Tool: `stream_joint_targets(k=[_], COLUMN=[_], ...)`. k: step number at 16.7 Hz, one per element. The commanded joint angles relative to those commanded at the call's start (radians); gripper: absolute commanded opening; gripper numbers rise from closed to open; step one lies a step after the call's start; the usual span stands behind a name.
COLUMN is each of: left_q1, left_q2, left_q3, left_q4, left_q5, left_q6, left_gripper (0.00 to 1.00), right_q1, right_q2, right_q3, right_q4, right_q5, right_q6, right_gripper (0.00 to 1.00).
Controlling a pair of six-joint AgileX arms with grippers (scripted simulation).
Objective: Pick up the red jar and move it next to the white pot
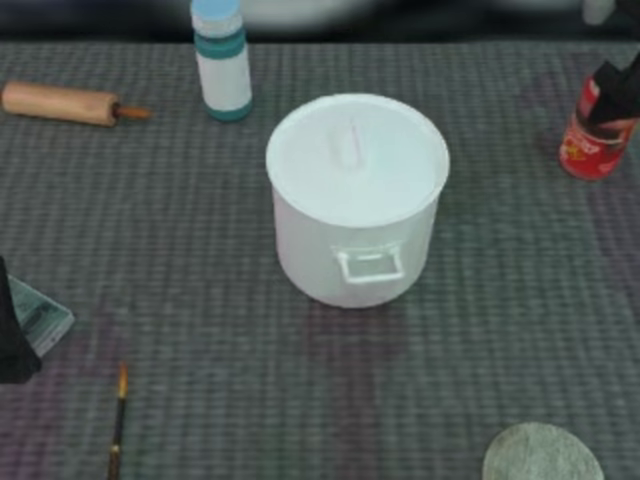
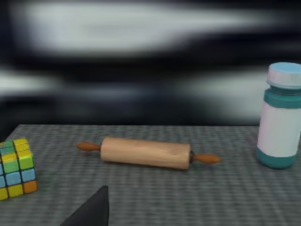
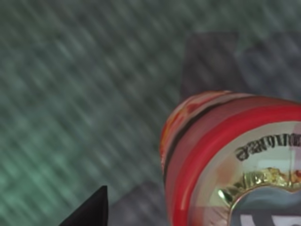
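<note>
One arm works: the right gripper [image 1: 612, 88] is open at the small red cylindrical jar [image 1: 596, 135], upper right, well apart from the large white lidded pot [image 1: 357, 198] at centre; left gripper [image 1: 12, 340] parked, fingers undeterminable.

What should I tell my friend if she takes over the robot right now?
Right gripper: at the table's far right edge, down on the top of the small red cylindrical jar with a dark and yellow label; its fingers are still open.
Left arm: parked at the left edge, idle.
Large white cylindrical pot with a flat lid and side handle: mid-table, well apart from the jar.
Done: the right arm has reached the jar.
Left: secure the grip, lift the jar, carry it leftward and set it beside the pot.
</note>
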Motion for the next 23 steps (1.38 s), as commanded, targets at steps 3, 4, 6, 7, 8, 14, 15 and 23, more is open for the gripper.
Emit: stream_joint_targets(k=[3,4,6,7,8,14,15,23], left_q1=[0.0,0.0,0.0,0.0,0.0,0.0,0.0,0.0], left_q2=[0.0,0.0,0.0,0.0,0.0,0.0,0.0,0.0], left_q3=[0.0,0.0,0.0,0.0,0.0,0.0,0.0,0.0], left_q4=[0.0,0.0,0.0,0.0,0.0,0.0,0.0,0.0], left_q5=[0.0,0.0,0.0,0.0,0.0,0.0,0.0,0.0], left_q6=[0.0,0.0,0.0,0.0,0.0,0.0,0.0,0.0], left_gripper=[1.0,1.0,1.0,1.0,1.0,1.0,1.0,1.0], right_q1=[0.006,0.006,0.008,0.011,0.014,0.024,0.024,0.024], right_q2=[0.001,0.001,0.0,0.001,0.002,0.007,0.007,0.007], right_q3=[-0.003,-0.006,-0.038,-0.063,-0.091,-0.179,-0.179,-0.179], right_q4=[0.002,0.005,0.04,0.067,0.097,0.191,0.191,0.191], right_q5=[0.001,0.001,0.001,0.002,0.003,0.005,0.005,0.005], right_q6=[0.001,0.002,0.008,0.011,0.014,0.025,0.025,0.025], right_gripper=[1.0,1.0,1.0,1.0,1.0,1.0,1.0,0.47])
